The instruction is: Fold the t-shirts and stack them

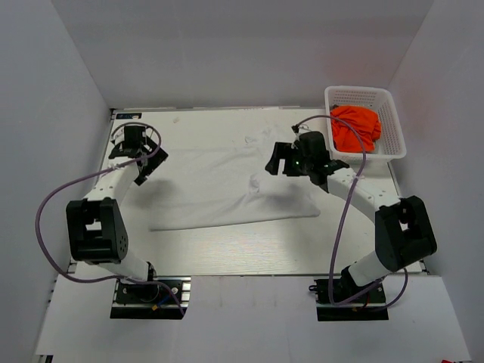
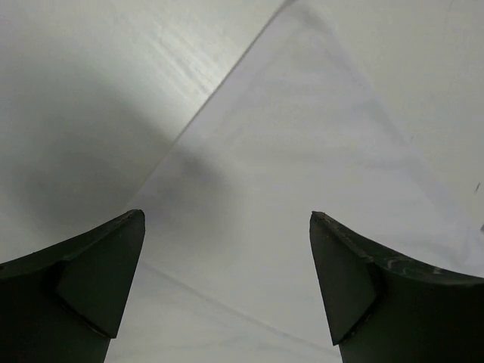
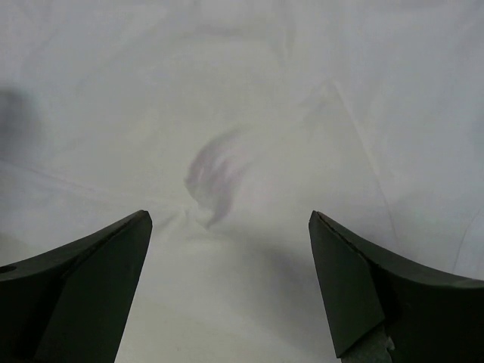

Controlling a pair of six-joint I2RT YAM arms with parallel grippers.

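The white t-shirt lies spread out on the table's middle, with some wrinkles near its right part. The orange t-shirt sits bunched in the white mesh basket at the back right. My left gripper is open and empty above the white shirt's left edge; the cloth's edge runs diagonally under it. My right gripper is open and empty above the shirt's right part, over a puckered fold.
The table's back edge meets the rear wall. Grey side walls close in left and right. Bare table shows in front of the shirt.
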